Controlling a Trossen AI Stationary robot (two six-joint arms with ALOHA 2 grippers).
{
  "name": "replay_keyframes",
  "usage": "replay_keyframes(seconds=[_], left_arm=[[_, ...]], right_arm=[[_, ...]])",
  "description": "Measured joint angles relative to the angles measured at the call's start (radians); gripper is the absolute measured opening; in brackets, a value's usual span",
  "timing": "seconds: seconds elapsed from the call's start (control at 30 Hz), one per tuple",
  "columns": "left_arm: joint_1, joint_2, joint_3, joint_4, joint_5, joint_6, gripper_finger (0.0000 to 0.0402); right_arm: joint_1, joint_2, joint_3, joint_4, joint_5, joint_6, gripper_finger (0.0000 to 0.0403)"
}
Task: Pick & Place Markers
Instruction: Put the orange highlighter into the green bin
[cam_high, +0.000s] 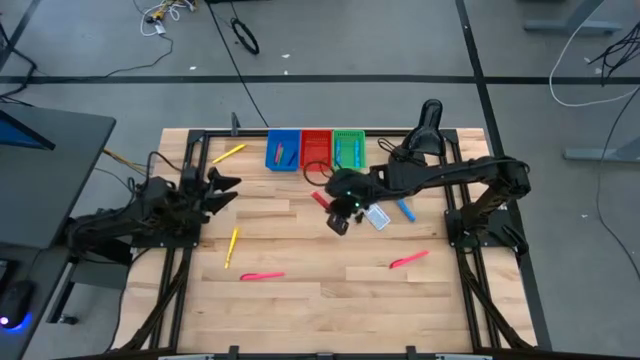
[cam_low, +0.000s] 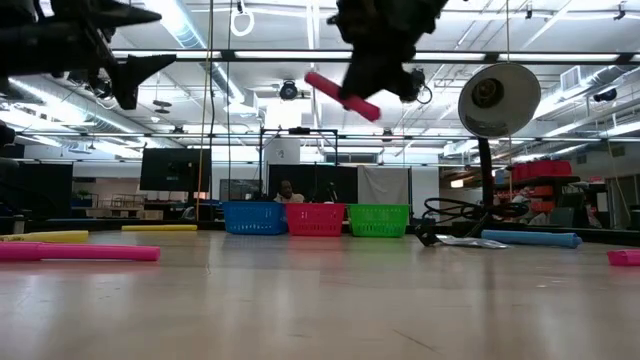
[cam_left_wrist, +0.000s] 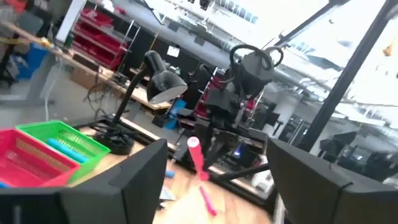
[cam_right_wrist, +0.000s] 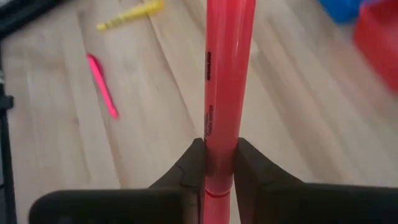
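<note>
pink marker (cam_right_wrist: 227, 93) clamped in right gripper (cam_right_wrist: 214, 165) near red bin (cam_high: 316, 149); left gripper (cam_high: 222, 190) apart, empty; several markers (cam_high: 262, 275) left on table (cam_high: 320, 300).

blue bin (cam_high: 282, 150), red bin (cam_high: 316, 147), green bin (cam_high: 349, 148), desk lamp (cam_low: 497, 101)

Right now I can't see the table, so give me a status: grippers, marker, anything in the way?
Right gripper shut on red plastic marker, raised above the table near the red bin. Left gripper open, empty, at left side. Path looks clear.

Wooden table (cam_high: 320, 290), scattered yellow, pink and blue markers (cam_high: 262, 276), three bins (cam_high: 316, 150), white card (cam_high: 377, 217)
</note>
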Motion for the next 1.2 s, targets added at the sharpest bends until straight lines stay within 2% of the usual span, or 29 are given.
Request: replay_keyframes(seconds=[0.27, 0.7, 1.0, 1.2], left_arm=[[0.0, 0.224, 0.182, -0.04, 0.002, -0.019, 0.0291], [0.0, 0.669, 0.515, -0.052, 0.002, -0.017, 0.0291], [0.0, 0.864, 0.704, -0.051, 0.038, 0.156, 0.0291], [0.0, 0.979, 0.831, -0.052, 0.061, 0.238, 0.0291]], right_arm=[[-0.032, 0.0, 0.041, 0.129, -0.001, -0.187, 0.0045], [-0.05, 0.0, 0.213, 0.136, -0.003, -0.441, 0.0045], [-0.067, -0.001, 0.345, 0.119, -0.007, -0.478, 0.0045], [-0.079, -0.001, 0.397, 0.109, -0.054, -0.477, 0.0045]])
